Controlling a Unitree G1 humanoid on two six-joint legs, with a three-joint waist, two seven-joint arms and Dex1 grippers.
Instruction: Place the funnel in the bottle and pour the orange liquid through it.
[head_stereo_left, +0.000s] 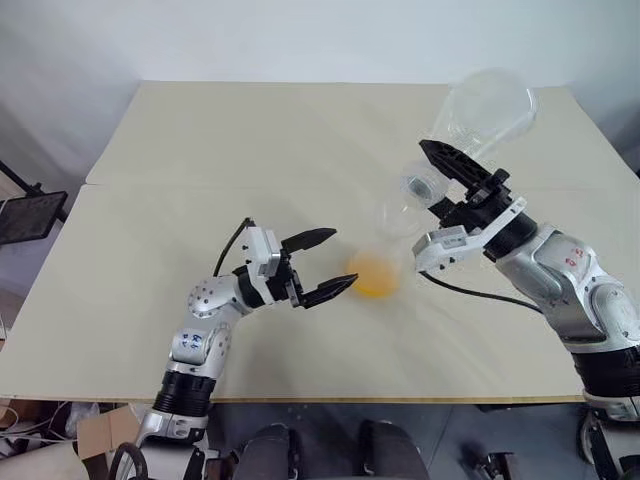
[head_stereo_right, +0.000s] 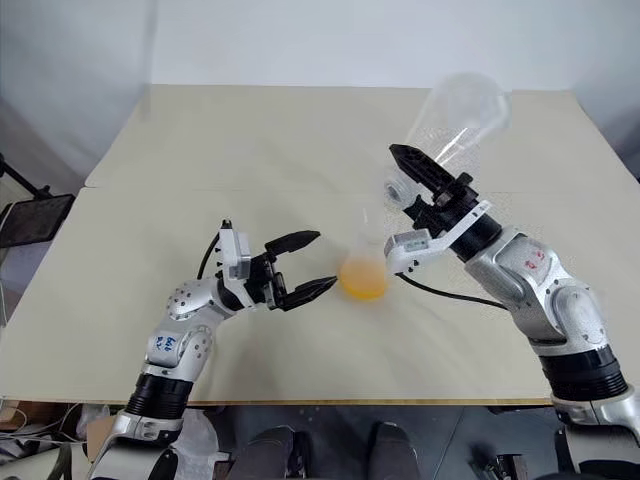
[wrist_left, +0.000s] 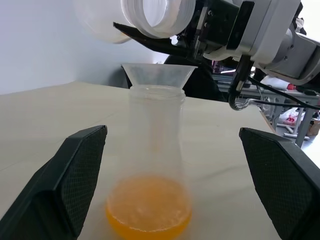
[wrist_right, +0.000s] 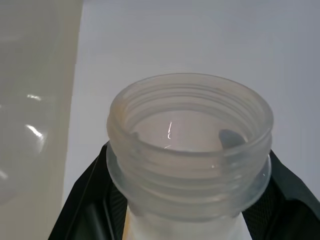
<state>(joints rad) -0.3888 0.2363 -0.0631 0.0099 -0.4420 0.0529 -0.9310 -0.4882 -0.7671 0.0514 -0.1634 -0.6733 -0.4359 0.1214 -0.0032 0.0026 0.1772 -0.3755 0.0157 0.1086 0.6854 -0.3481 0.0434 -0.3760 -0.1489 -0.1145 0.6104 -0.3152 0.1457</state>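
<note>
Beige table (head_stereo_left: 200, 150): my right gripper (head_stereo_left: 452, 175) pinches the upended flask (head_stereo_left: 480, 110) (seemingly drained); my left gripper (head_stereo_left: 325, 265) spread beside the bottle (wrist_left: 150, 200); nudging risks toppling the funnel (wrist_left: 159, 75).

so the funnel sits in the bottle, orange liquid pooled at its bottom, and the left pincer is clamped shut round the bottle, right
Not quite: the left pincer is open, one finger on each side of the bottle with clear gaps, as the left wrist view shows. The rest holds: the funnel sits in the bottle's neck and the orange liquid is pooled at its bottom.
</note>
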